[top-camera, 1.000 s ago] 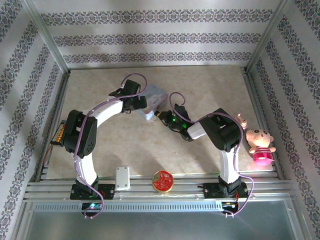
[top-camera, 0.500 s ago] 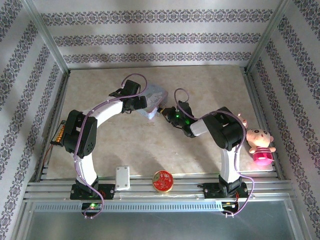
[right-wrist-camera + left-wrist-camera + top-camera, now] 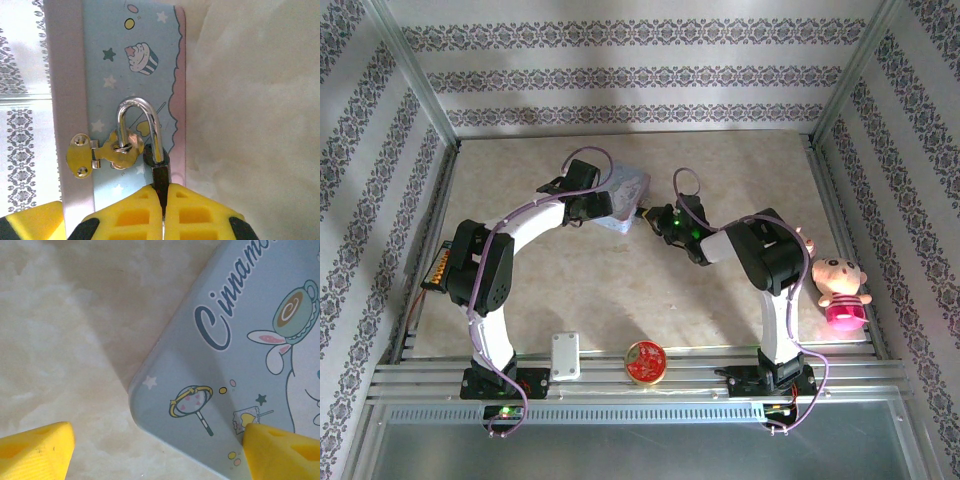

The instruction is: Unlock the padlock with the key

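One step closer to unlocking: grips key (image 3: pixel 161 182) tight in closed right end effector (image 3: pixel 162 200), now advanced to padlock (image 3: pixel 142 130); narrows wide-spread left end effector (image 3: pixel 155 440) astride tin (image 3: pixel 240 365) corner.

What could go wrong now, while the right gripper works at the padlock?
The left gripper stands open astride a corner of the tin, not clamping it, so the tin may slide under a push. The padlock hangs from the hasp; it may swing off the thin dark key pinched in the right gripper.
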